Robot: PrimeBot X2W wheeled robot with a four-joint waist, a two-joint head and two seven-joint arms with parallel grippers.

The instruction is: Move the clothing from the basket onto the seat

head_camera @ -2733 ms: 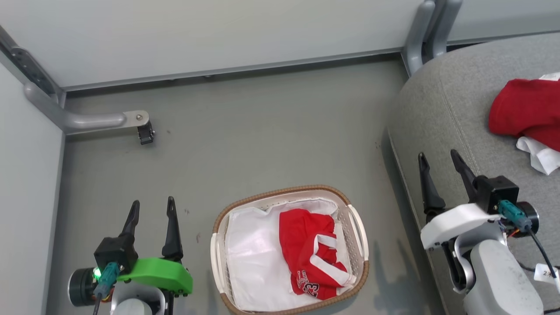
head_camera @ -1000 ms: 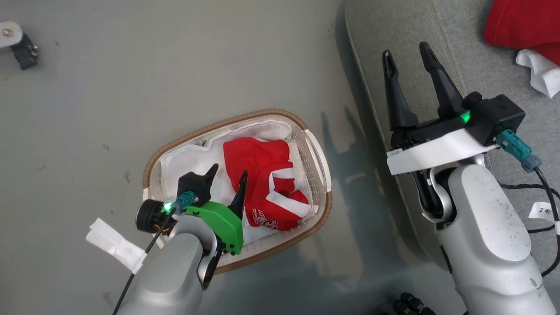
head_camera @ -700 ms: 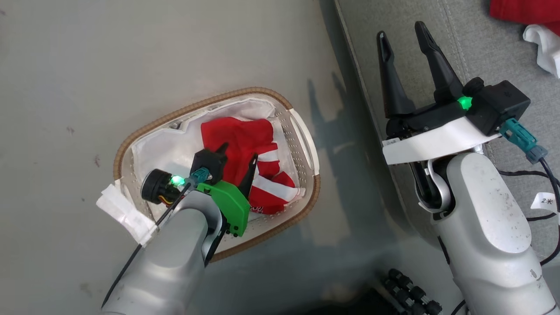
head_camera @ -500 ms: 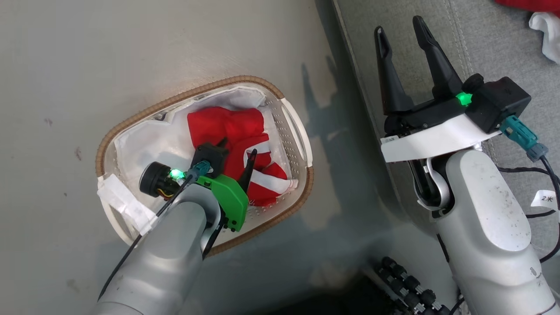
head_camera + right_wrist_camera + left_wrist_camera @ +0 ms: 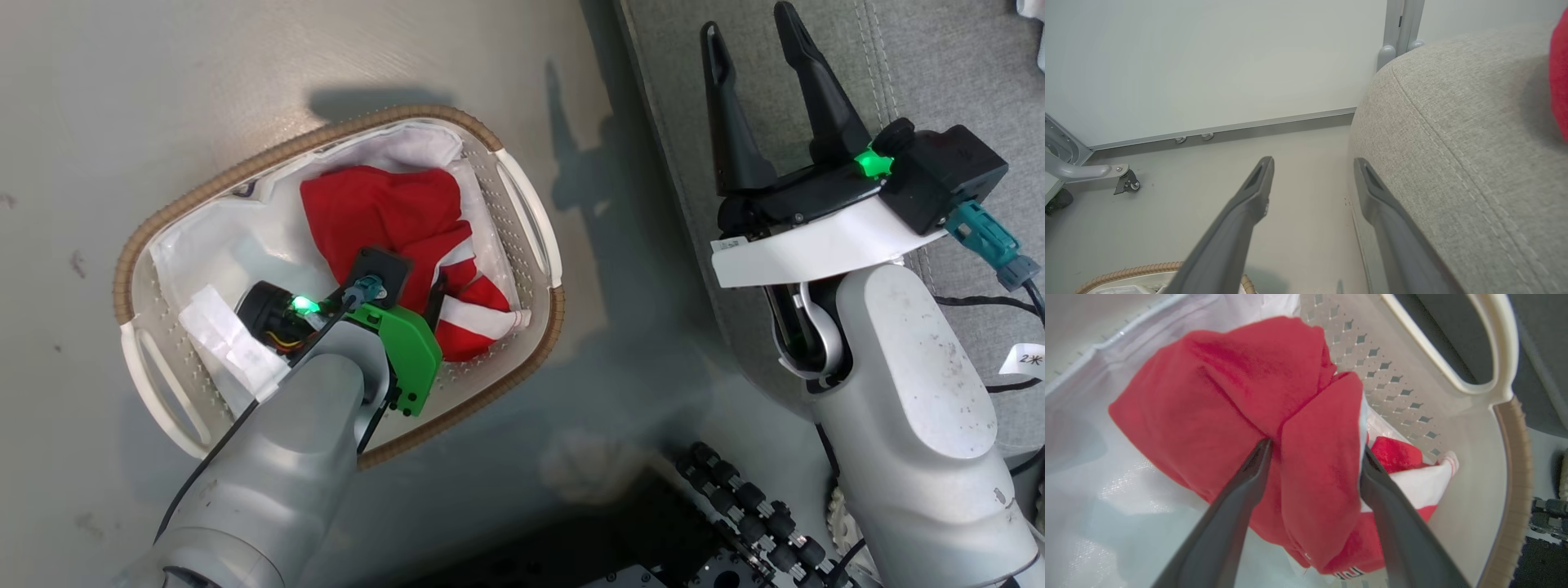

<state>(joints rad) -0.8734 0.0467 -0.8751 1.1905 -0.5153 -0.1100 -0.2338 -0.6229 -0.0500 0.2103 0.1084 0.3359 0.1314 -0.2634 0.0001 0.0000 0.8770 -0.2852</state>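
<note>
**Clothing (image 5: 384,212) in the basket: soft, light, take it by the raised fold**

Red and crumpled, it lies in the basket (image 5: 557,314) toward the 3 o'clock side, on the white sheet (image 5: 1106,506). The left gripper (image 5: 1316,447) has its jaws apart, astride a raised fold of the fabric, not clamped. The right gripper (image 5: 747,24) hangs spread and empty over the seat (image 5: 898,65), at 3 o'clock from the basket. Limp and light, the fabric will likely drape and trail. That thick fold, clear of the sheet, looks the safest hold.

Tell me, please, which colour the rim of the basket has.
Brown, with a woven texture. The rim shows best in the head view.
</note>
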